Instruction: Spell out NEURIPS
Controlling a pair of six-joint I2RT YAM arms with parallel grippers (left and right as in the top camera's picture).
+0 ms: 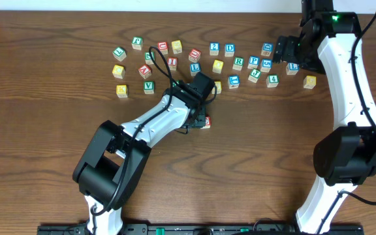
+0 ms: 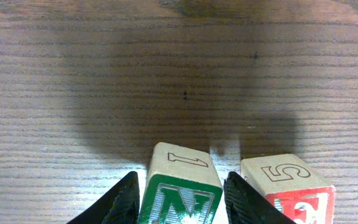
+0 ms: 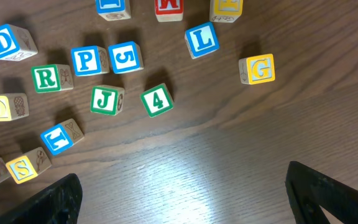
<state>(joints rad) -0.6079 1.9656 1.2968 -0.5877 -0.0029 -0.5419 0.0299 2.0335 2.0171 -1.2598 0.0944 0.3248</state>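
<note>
wood under wood, black and white plastic above

i see the surface [image 2: 179, 74] as dark, fine-grained wood, smooth, with a soft sheen where light pools. the n cube [image 2: 182, 186] is pale bare wood on its side with a thin printed outline, and its green letter face is raised and painted. the red-faced cube [image 2: 291, 186] beside it has the same pale wood and glossy paint. my left tool's fingers [image 2: 120, 205] look like matt black plastic. the arm shells [image 1: 344, 59] are glossy white plastic.

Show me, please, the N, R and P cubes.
N cube [image 2: 179, 200]: left wrist view, green-lettered top face.
R cube [image 3: 45, 78]: right wrist view, lettered top face.
P cube [image 3: 86, 60]: right wrist view, lettered top face.
</note>
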